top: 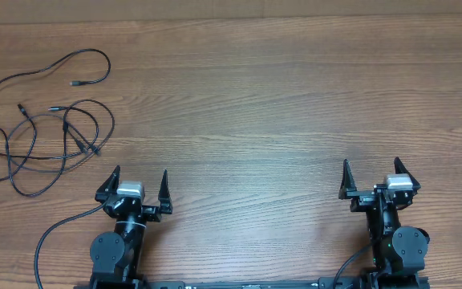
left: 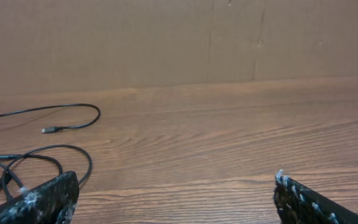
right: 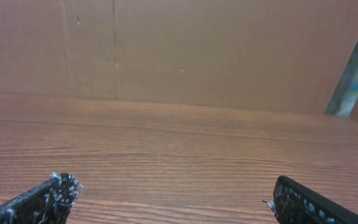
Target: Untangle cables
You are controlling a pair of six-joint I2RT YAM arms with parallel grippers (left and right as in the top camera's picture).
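Left hand [top: 141, 172] and right hand [top: 371, 162] sit at the near edge of the desk [top: 263, 104], fingers spread wide, both empty. Beyond the left hand, the cables [top: 64, 124] lie in tangled loose loops at far left, untouched.

1. Black two-finger left gripper [top: 141, 173]: jaws spread wide, nothing between them, tips pointing away from its base.
2. Its dark, rough-surfaced fingers [left: 42, 200]: at the lower corners of the left wrist view, well apart.
3. Black two-finger right gripper [top: 371, 165]: jaws equally wide, nothing held.
4. Its fingers [right: 308, 204]: same wide spread in the right wrist view.
5. Black jointed left arm [top: 115, 250] and right arm [top: 403, 245]: both folded back low, well apart.
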